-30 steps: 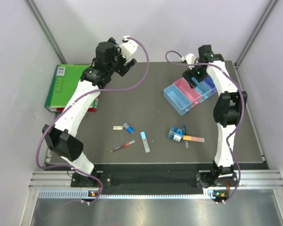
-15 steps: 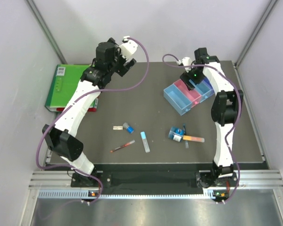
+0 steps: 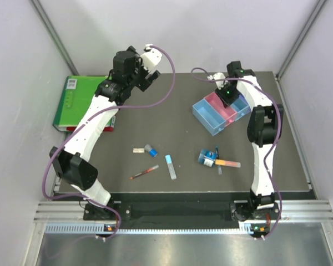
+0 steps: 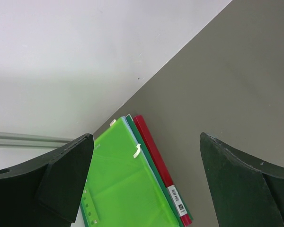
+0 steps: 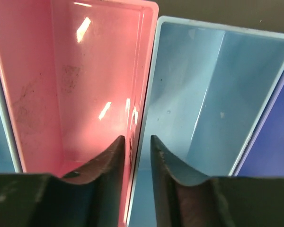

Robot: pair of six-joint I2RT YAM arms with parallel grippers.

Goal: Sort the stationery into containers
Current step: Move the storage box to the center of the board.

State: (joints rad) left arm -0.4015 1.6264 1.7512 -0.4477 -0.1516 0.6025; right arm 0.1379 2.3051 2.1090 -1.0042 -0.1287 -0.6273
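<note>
**A:** Anyone else watching this? Closest to the arm bases, all the loose stuff lies on the dark table (image 3: 183, 111): thin red pen (image 3: 145, 172), pale blue flat stick (image 3: 170, 166), small blue cap (image 3: 151, 150) beside a tiny white block (image 3: 138, 150). Off right there's a blue-white roll (image 3: 207, 158) just beside an orange-pink marker (image 3: 228, 163). None of it binned yet.

**B:** Yep. Further back, the right gripper (image 5: 136, 144) is down in the row of four joined translucent plastic bins (image 3: 202, 117). One finger is in the pink bin, one in the light blue bin next door, pinched on the shared wall.

**A:** Decent spot imo. Thin stiff plastic, probably weighs nothing. It looks slick though, so I'd guess it swivels or slips if dragged fast.

**B:** Far left at the back, the left gripper (image 4: 146, 138) hangs to the right of the big green binder (image 4: 128, 189), jaws spread wide, nothing in them.
</note>
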